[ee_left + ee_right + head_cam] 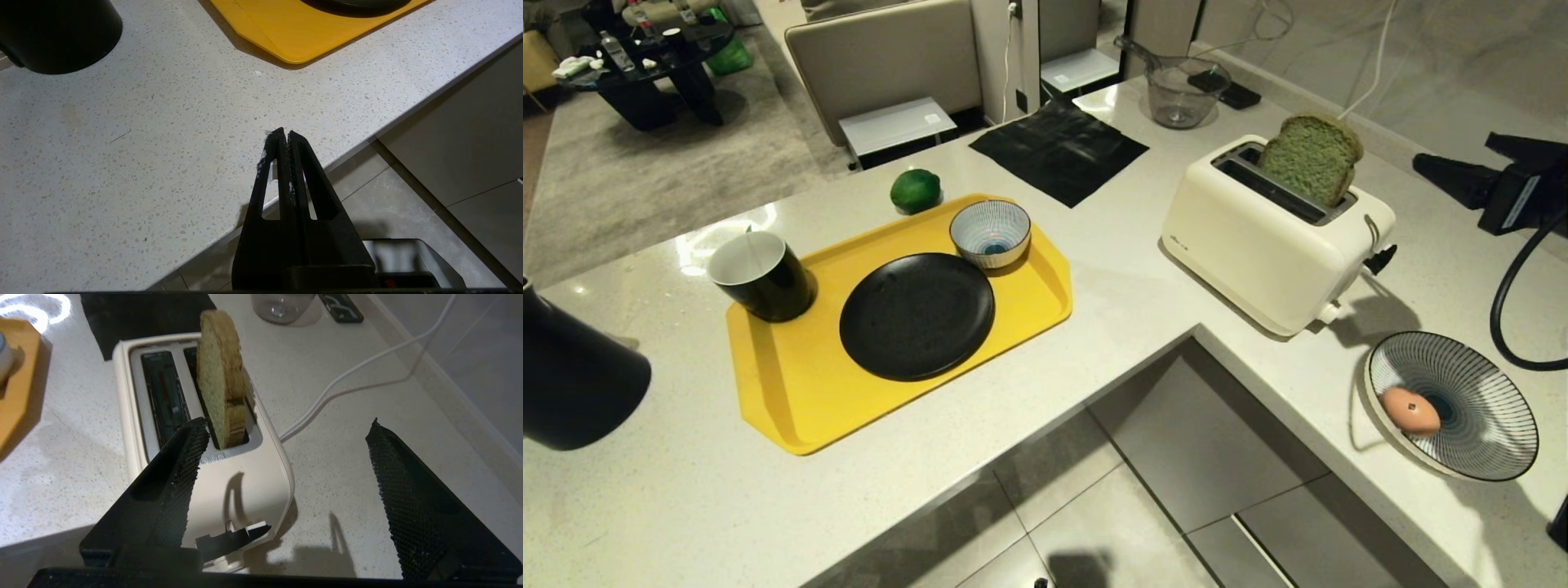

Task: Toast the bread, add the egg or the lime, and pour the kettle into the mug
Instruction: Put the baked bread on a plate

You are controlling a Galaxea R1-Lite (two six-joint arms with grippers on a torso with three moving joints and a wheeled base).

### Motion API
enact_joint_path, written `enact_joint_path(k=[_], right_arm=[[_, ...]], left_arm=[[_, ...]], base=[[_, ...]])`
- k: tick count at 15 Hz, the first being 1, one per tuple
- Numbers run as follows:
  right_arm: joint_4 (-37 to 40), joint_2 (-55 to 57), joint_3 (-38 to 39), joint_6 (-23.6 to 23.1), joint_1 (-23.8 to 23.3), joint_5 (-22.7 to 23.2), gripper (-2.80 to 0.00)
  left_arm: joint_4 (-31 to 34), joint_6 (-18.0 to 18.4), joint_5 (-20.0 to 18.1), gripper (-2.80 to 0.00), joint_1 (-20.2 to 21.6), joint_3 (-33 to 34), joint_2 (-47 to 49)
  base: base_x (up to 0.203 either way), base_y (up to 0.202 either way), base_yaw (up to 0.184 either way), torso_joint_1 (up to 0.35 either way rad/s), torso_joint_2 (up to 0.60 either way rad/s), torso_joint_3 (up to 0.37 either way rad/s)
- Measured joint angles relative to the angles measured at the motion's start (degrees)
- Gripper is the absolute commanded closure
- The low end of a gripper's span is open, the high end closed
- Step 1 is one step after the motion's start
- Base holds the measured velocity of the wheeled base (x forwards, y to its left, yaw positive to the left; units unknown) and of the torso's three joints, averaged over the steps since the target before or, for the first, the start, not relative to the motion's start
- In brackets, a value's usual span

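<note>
Closest to me, my left gripper (284, 136) hangs parked over the counter's (1127, 278) front edge with its fingers pressed together and holding nothing. The kettle (572, 380) stands just off to its side at the far left. My right gripper (286, 457) is spread wide and empty, above the lever end of the toaster (1270, 241).

On the right wing of the counter, the egg (1410, 410) lies in a striped dish (1494, 384) close to the front edge. Further in, the yellow tray (792, 392) carries the mug (760, 276), a black plate (917, 316) and a small striped bowl (990, 233). The lime (916, 189) sits on the counter just beyond the tray's far rim.

The bread (220, 375) stands tall in the toaster's rear slot, leaning and not yet lowered. I judge the risk is here: with the jaws this wide, one finger could clip the slice and tip it out, or a push on the lever (233, 539) could shove the light toaster towards the inner corner.

Room is tight on the right: the white cable (359, 363) trails beside the toaster, and the dish is near the edge. Between tray and toaster, the counter lies open.
</note>
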Motion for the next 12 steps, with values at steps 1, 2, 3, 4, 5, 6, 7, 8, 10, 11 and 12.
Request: enact_joint_path(k=[1, 2, 3, 4, 5, 6, 7, 8, 10, 11, 12], right_arm=[[-0.17, 0.86, 0.20, -0.11, 0.00, -0.01, -2.80], [-0.22, 1.71, 0.36, -0.13, 0.00, 0.02, -2.80], [-0.29, 2.53, 0.60, -0.04, 0.18, 0.07, -2.80], [-0.37, 3.37, 0.76, 0.02, 0.75, 0.07, -2.80], [-0.91, 4.30, 0.78, 0.15, 1.49, 0.08, -2.80], [-1.69, 5.16, 0.71, 0.47, 2.34, 0.11, -2.80], [-2.35, 5.98, 0.31, 1.02, 3.43, 0.14, -2.80], [-2.82, 6.73, -0.31, 1.52, 4.51, 0.16, -2.80], [-2.90, 8.09, -2.37, 1.78, 6.27, 0.12, -2.80], [-2.88, 8.83, -3.63, 1.78, 6.97, 0.10, -2.80], [-2.83, 9.61, -4.87, 1.71, 7.41, 0.05, -2.80]], left_arm=[[0.00, 0.00, 0.01, 0.00, 0.00, 0.00, 0.00], [-0.02, -0.01, -0.02, 0.00, 0.00, 0.00, 0.00], [0.00, -0.02, 0.00, 0.00, 0.00, 0.00, 0.00], [0.01, -0.03, 0.00, 0.00, 0.00, 0.00, 0.00], [0.00, -0.01, 0.00, 0.00, 0.00, 0.00, 0.00], [0.00, -0.01, -0.02, 0.00, 0.00, 0.00, 0.00], [0.00, -0.02, -0.02, 0.00, 0.00, 0.00, 0.00], [-0.02, -0.03, 0.00, 0.00, 0.00, 0.00, 0.00], [0.00, 0.00, 0.00, 0.00, 0.00, 0.00, 0.00], [0.00, -0.04, -0.01, 0.00, 0.00, 0.00, 0.00], [0.00, -0.01, -0.02, 0.00, 0.00, 0.00, 0.00]], base=[[0.000, 0.000, 0.000, 0.000, 0.00, 0.000], [0.000, 0.000, 0.000, 0.000, 0.00, 0.000], [0.000, 0.000, 0.000, 0.000, 0.00, 0.000], [0.000, 0.000, 0.000, 0.000, 0.00, 0.000], [0.000, 0.000, 0.000, 0.000, 0.00, 0.000], [0.000, 0.000, 0.000, 0.000, 0.00, 0.000], [0.000, 0.000, 0.000, 0.000, 0.00, 0.000], [0.000, 0.000, 0.000, 0.000, 0.00, 0.000], [0.000, 0.000, 0.000, 0.000, 0.00, 0.000], [0.000, 0.000, 0.000, 0.000, 0.00, 0.000], [0.000, 0.000, 0.000, 0.000, 0.00, 0.000]])
